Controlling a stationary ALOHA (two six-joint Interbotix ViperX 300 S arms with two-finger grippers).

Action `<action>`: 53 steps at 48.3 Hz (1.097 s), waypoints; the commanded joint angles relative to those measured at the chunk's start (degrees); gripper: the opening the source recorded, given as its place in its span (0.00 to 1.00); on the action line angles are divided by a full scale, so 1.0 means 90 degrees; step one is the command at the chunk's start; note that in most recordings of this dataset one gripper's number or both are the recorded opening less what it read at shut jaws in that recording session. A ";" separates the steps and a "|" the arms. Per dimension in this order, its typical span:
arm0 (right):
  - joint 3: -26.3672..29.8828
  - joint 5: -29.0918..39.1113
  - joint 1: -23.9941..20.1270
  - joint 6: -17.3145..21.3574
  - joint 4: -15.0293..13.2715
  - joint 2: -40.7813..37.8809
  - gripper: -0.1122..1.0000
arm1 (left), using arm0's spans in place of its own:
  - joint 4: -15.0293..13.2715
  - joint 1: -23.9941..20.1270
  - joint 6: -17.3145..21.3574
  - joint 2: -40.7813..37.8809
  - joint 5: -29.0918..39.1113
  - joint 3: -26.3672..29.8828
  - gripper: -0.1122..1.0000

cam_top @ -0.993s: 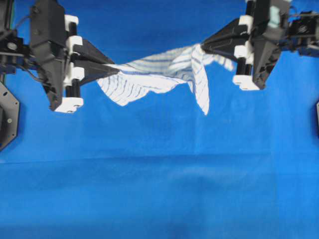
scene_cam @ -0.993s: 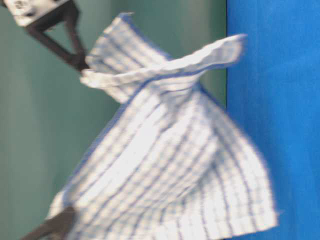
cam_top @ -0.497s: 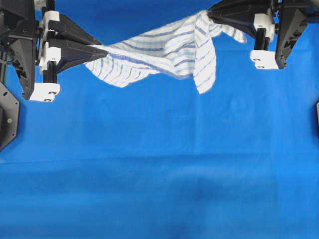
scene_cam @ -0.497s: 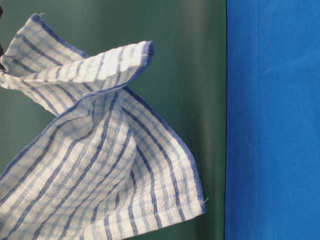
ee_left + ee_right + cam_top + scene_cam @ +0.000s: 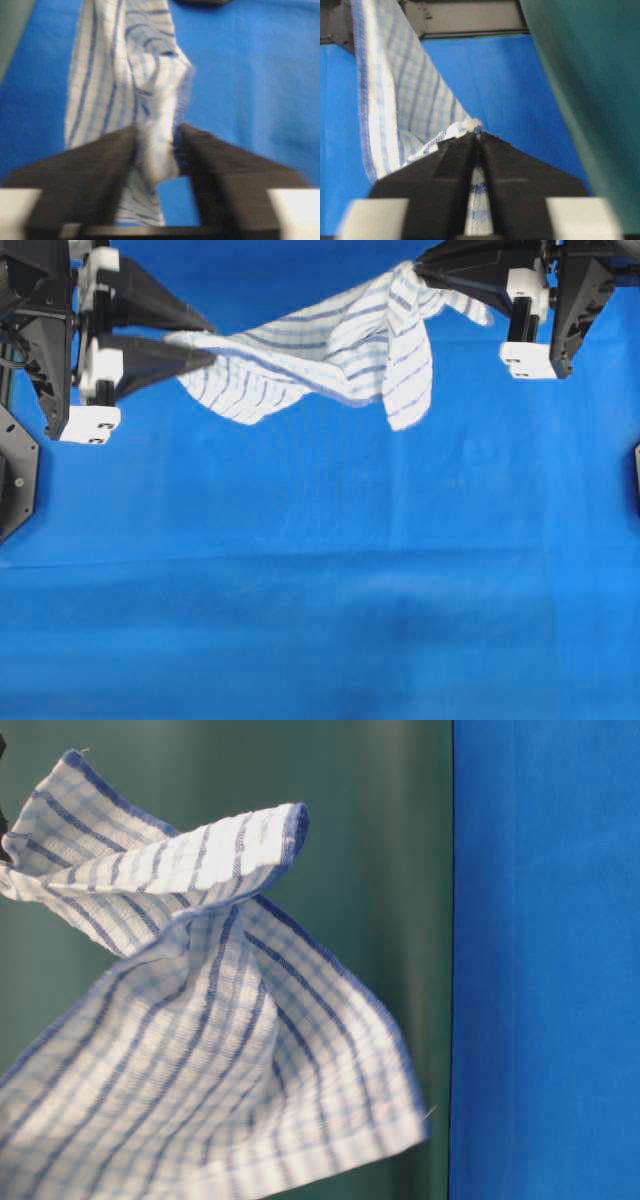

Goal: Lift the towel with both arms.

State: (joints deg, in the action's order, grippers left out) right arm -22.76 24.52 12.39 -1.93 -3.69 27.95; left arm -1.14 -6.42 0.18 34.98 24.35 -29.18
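Note:
The towel (image 5: 320,350), white with thin blue stripes, hangs in the air above the blue sheet, stretched between my two arms. My left gripper (image 5: 208,342) stands open, its fingers spread, with the towel's left end loose between them. In the left wrist view the bunched towel (image 5: 115,65) lies between the parted fingers of that gripper (image 5: 157,129), with a gap on the right side. My right gripper (image 5: 418,262) is shut on the towel's right corner; in the right wrist view this gripper (image 5: 477,135) pinches the cloth (image 5: 395,90). The table-level view shows the draped towel (image 5: 220,1020).
The blue sheet (image 5: 320,590) covers the whole surface below. A dark green wall (image 5: 420,870) stands behind the towel in the table-level view. Black frame parts (image 5: 15,470) sit at the left edge.
Both arms rose with the towel a second ago. Since half a second ago the left gripper's fingers have spread apart and the towel's left part has shifted slightly. The right gripper holds still.

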 commanded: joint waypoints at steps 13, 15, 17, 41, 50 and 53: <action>0.0146 -0.0049 0.0010 0.0049 -0.0088 0.0029 0.69 | 0.0010 -0.0020 0.0000 0.0225 -0.0088 0.0049 0.93; 0.0127 -0.0049 0.0010 0.0049 -0.0088 0.0029 0.68 | 0.0010 -0.0010 -0.0010 0.0234 -0.0088 0.0020 0.93; 0.0107 -0.0049 0.0010 0.0068 -0.0088 0.0029 0.69 | 0.0010 -0.0010 -0.0010 0.0225 -0.0107 -0.0020 0.93; -0.1523 -0.0996 -0.0049 0.0508 0.0010 -0.0400 0.69 | 0.0010 -0.0010 0.0078 -0.0527 -0.1904 -0.1592 0.93; -0.2012 -0.1465 -0.0225 0.0781 0.0020 -0.0850 0.69 | 0.0010 -0.0020 0.0078 -0.1182 -0.2471 -0.2002 0.93; -0.2158 -0.1611 -0.0293 0.0859 0.0010 -0.1045 0.69 | 0.0010 -0.0020 0.0078 -0.1416 -0.2598 -0.2100 0.93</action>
State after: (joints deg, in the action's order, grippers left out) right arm -41.84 11.78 10.46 5.27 -3.69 19.60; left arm -1.14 -6.50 0.79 23.99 2.72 -48.08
